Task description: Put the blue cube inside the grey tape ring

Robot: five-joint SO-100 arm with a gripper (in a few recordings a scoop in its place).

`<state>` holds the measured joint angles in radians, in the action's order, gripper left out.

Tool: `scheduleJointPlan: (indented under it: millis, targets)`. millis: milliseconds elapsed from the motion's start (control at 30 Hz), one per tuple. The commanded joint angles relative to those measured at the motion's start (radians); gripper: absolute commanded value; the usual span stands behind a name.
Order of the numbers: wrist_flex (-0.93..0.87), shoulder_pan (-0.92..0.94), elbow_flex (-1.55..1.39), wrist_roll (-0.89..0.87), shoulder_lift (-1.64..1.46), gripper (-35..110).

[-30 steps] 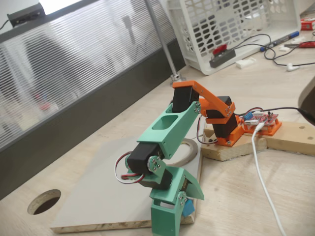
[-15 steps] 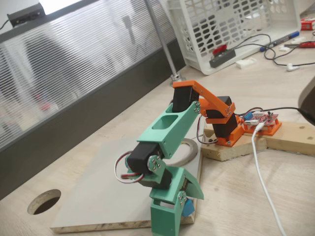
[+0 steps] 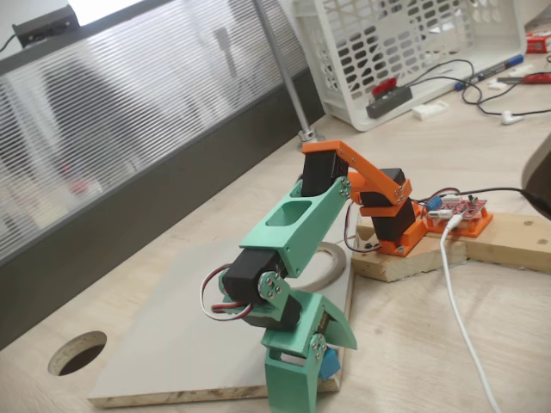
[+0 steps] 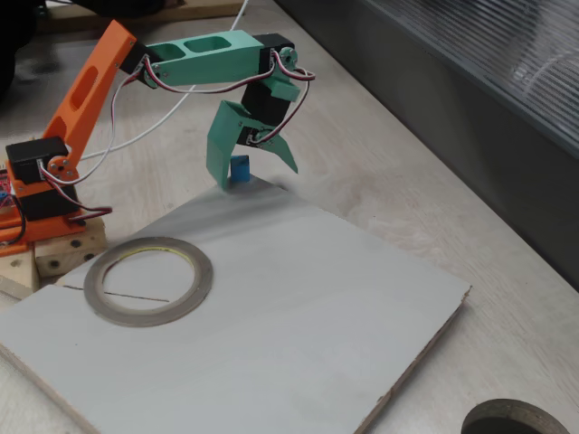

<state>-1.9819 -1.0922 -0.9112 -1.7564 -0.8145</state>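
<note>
Robot arm in orange and mint green reaches from its orange base, which sits on a small wooden block, down toward the near corner of a pale grey board lying on a light wooden desk. Its green tool points downward at the board's edge, with its two fingers spread in a wide V. Between them sits the blue cube, resting at the board's corner and close against the broad finger; the slimmer finger is well clear of it. In a fixed view from the other side, the tool is at the bottom of the frame and the blue cube peeks out beside the broad green finger. The grey tape ring lies flat on the board, well apart from the cube, near the arm's base; its inner rim is yellowish and its middle shows bare board. In that other fixed view, the grey tape ring is partly hidden behind the arm's green link. A round dark hole is cut in the desk beside the board. A white plastic basket stands at the back of the desk, and a red circuit board with wires sits beside the arm's base.
</note>
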Motion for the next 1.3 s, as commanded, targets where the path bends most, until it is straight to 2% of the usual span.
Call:
scheduleJointPlan:
  millis: [0, 267, 500, 1100, 1267]
  targets:
    - [0.044, -0.009, 0.003, -0.012, -0.063, 71]
    - [0.146, -0.009, 0.005, -0.015, -0.071, 30]
    - [0.195, -0.008, 0.005, -0.015, -0.130, 6]
    - [0.215, -0.008, 0.006, -0.015, -0.138, 2]
    - [0.224, -0.008, 0.006, -0.015, -0.267, 2]
